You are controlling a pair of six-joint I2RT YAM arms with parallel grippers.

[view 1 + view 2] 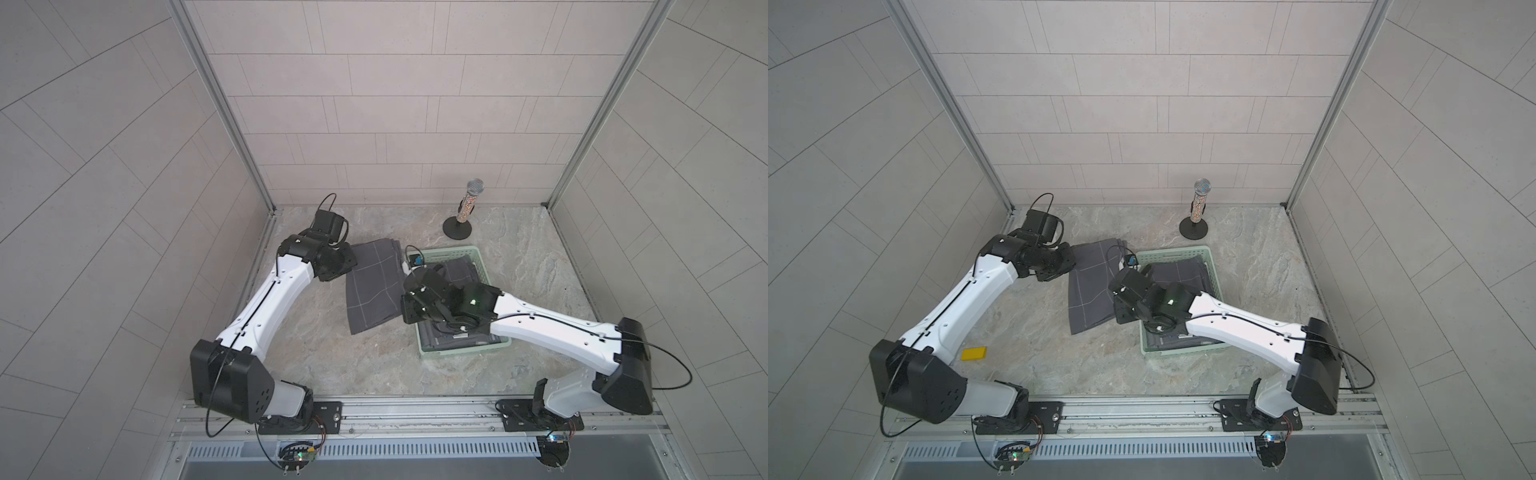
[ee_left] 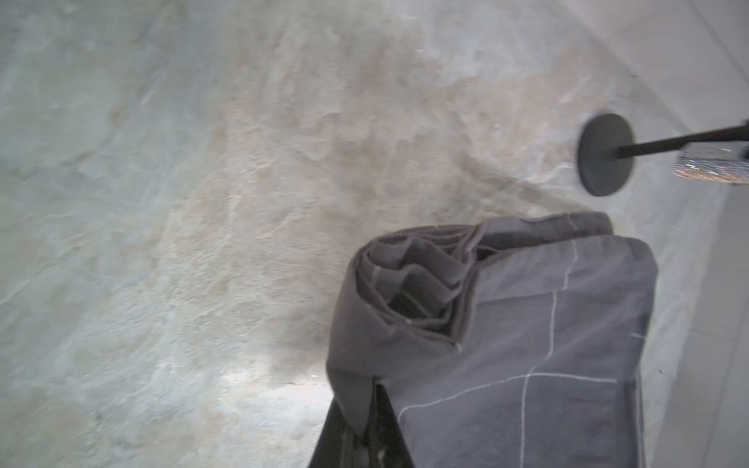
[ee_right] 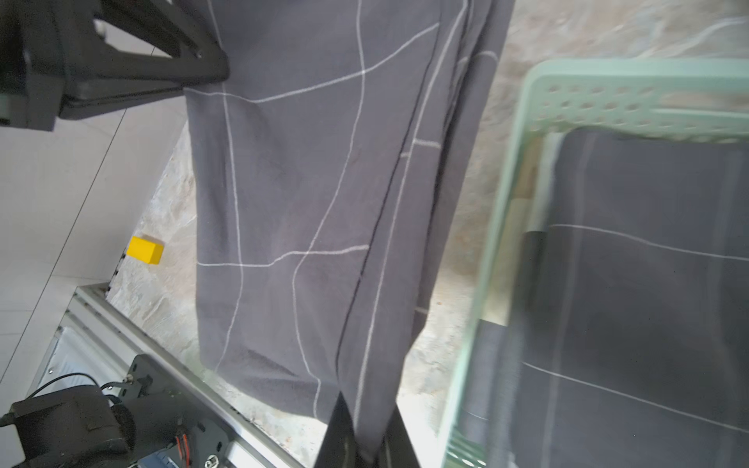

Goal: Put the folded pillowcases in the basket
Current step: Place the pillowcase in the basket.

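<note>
The left tool [image 2: 364, 421] is pinched shut on the pillowcase [image 1: 372, 286], at the edge farthest from the basket [image 1: 451, 251]. The pillowcase hangs just beside the basket, not in it. The right tool [image 3: 367, 433] is pinched shut on the edge nearest the basket. This looks like the carrying step. Next, lift it over the rim and let go. The right wrist view shows a yellow block [image 3: 145, 250]; the left wrist view does not.

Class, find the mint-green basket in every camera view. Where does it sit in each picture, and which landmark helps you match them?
In a top view: basket right of centre, partly under the right arm.
In a top view: basket near centre, below the middle.
Left wrist: not in it.
Right wrist: basket beside the hanging cloth, blurred.
Shared landmark: the grey checked pillowcase, in all four views.
</note>
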